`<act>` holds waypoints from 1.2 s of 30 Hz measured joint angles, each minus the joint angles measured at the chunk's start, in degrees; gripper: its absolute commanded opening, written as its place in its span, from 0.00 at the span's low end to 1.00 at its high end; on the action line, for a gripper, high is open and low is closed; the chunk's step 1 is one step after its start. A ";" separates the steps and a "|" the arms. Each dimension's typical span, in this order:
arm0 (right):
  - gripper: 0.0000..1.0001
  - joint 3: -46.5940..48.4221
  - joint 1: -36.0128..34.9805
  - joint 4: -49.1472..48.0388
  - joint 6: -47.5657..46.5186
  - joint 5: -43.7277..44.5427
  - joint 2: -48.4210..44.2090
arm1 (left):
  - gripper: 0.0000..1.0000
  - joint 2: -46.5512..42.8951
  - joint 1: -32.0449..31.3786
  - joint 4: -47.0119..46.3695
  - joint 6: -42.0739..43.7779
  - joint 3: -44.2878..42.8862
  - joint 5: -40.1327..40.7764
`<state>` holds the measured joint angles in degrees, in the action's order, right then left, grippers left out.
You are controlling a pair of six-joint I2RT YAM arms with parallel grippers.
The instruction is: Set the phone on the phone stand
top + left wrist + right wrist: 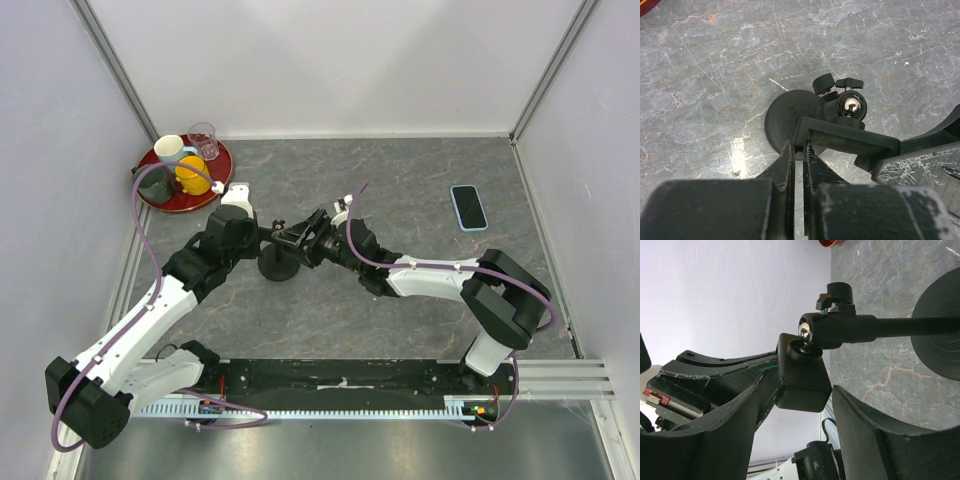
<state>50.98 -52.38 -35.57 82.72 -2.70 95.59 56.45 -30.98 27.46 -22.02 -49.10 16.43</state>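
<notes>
Pinching the phone stand (277, 267) by its cradle, the left gripper (799, 149) is closed; the right gripper (807, 390) is spread around that cradle. The phone (468, 207) lies on the table (420, 170), well apart. A red tray (180, 206) holds a mug (170, 149), a glass (203, 140), a yellow cup (192, 176), a dark cup (157, 184).

My left arm (140, 320) and right arm (430, 275) wear white shells on the long links, with bulky black housings at the joints. A purple cable (137, 225) trails along each. My left fingers (785, 170) are slim matt-black wedges on chunky black mounts flecked with white scuffs. My right fingers (875, 440) are broad, curved black blades. The black body behind them is scratched pale along one edge and the left gripper's body bears a small red tag (654, 394).
</notes>
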 measured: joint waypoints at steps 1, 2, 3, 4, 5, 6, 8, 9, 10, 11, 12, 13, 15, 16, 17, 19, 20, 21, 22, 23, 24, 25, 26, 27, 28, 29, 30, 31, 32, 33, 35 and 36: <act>0.65 -0.24 0.00 -0.09 0.31 0.13 0.00 | 0.02 0.00 -0.02 0.02 -0.07 0.00 0.02; 0.62 -0.46 0.00 -0.28 0.63 0.20 0.00 | 0.02 0.00 -0.02 0.00 -0.09 0.00 0.00; 0.61 -0.66 0.00 -0.63 1.05 0.22 0.02 | 0.02 0.00 -0.02 0.00 -0.11 0.00 0.02; 0.59 -0.76 0.00 -0.83 1.25 0.24 0.07 | 0.02 0.00 -0.02 -0.02 -0.13 0.02 0.02; 0.56 -0.83 0.00 -1.03 1.57 0.37 0.11 | 0.02 0.00 -0.02 -0.07 -0.15 0.04 0.02; 0.53 -0.83 -0.02 -1.18 1.75 0.57 0.17 | 0.02 0.00 -0.02 -0.09 -0.15 0.04 0.02; 0.47 -0.87 -0.02 -1.20 1.95 0.87 0.42 | 0.02 0.00 -0.02 -0.15 -0.22 0.07 0.00; 0.44 -0.90 -0.02 -1.25 2.12 1.05 0.72 | 0.02 0.00 -0.02 -0.13 -0.20 0.07 -0.02; 0.40 -0.92 -0.02 -1.55 2.29 1.05 0.94 | 0.05 0.00 -0.02 -0.13 -0.17 0.09 -0.11; 0.32 -0.96 -0.02 -1.70 2.67 1.11 1.07 | 0.10 0.00 0.00 -0.17 -0.17 0.11 -0.28; 0.26 -1.01 -0.02 -1.81 2.78 1.16 1.11 | 0.17 0.00 0.04 -0.24 -0.15 0.13 -0.44; 0.22 -1.18 -0.02 -2.19 2.91 1.20 1.14 | 0.27 0.00 0.04 -0.52 -0.11 0.28 -0.55; 0.10 -1.66 0.02 -3.06 2.97 1.25 1.18 | 0.38 0.00 0.13 -0.96 -0.04 0.50 -1.05; 0.05 -1.97 0.07 -3.58 2.86 1.22 1.20 | 0.49 0.00 0.13 -1.40 0.09 0.59 -1.79; 0.00 -2.16 0.11 -3.98 2.62 1.22 1.22 | 0.53 -0.07 0.09 -1.73 0.20 0.63 -2.25; 0.00 -2.73 0.39 -4.79 2.10 1.01 1.25 | 0.61 -0.46 0.09 -2.29 0.46 0.76 -3.34; 0.00 -2.89 0.57 -5.07 1.79 0.83 1.25 | 0.63 -0.92 0.09 -2.69 0.48 0.87 -3.85; 0.00 -3.10 0.81 -5.40 1.29 0.33 1.25 | 0.65 -1.53 0.09 -3.19 0.52 1.09 -4.70; 0.00 -3.43 1.07 -5.92 0.81 -0.22 1.25 | 0.69 -2.43 0.02 -4.04 0.96 1.49 -5.46; 0.00 -3.78 1.36 -6.40 0.37 -0.79 1.22 | 0.70 -3.32 0.09 -4.52 1.22 1.99 -6.10; 0.00 -4.28 1.73 -7.32 -0.15 -1.53 1.22 | 0.71 -4.28 0.17 -5.25 1.66 2.64 -6.47; 0.00 -4.96 2.03 -8.28 -0.50 -2.45 1.22 | 0.71 -5.16 0.26 -5.64 1.90 3.15 -7.10; 0.00 -5.68 2.40 -9.27 -0.70 -3.13 1.22 | 0.71 -6.14 0.26 -6.40 1.99 3.69 -7.89; 0.00 -6.16 2.64 -10.36 -0.76 -3.63 1.27 | 0.71 -6.91 0.22 -7.10 1.99 3.93 -8.87; 0.00 -6.69 3.02 -11.58 -1.01 -4.48 1.44 | 0.71 -7.89 0.02 -8.22 2.05 4.11 -9.73; 0.00 -6.88 3.28 -12.22 -1.14 -5.25 1.60 | 0.71 -8.68 -0.11 -8.94 2.14 4.13 -10.54; 0.00 -6.93 3.58 -12.83 -1.33 -6.08 1.86 | 0.71 -9.25 -0.20 -9.60 2.19 4.13 -10.78; 0.00 -6.93 3.78 -13.09 -1.51 -6.64 2.01 | 0.71 -9.70 -0.28 -10.16 2.21 4.13 -11.02; 0.00 -6.93 3.93 -13.29 -1.68 -7.15 2.12 | 0.71 -10.19 -0.28 -10.75 2.25 4.13 -11.06; 0.00 -6.93 4.09 -13.53 -1.84 -7.65 2.27 | 0.71 -10.40 -0.28 -11.08 2.27 4.13 -11.06; 0.00 -6.93 4.28 -14.12 -1.90 -8.26 2.64 | 0.71 -10.51 -0.28 -11.63 2.38 4.13 -11.04; 0.00 -6.93 4.37 -14.58 -1.84 -8.52 2.86 | 0.71 -10.49 -0.28 -11.72 2.38 4.15 -11.04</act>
<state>44.05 -48.01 -50.15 80.88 -11.22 98.45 45.95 -31.27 15.75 -19.64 -44.95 5.39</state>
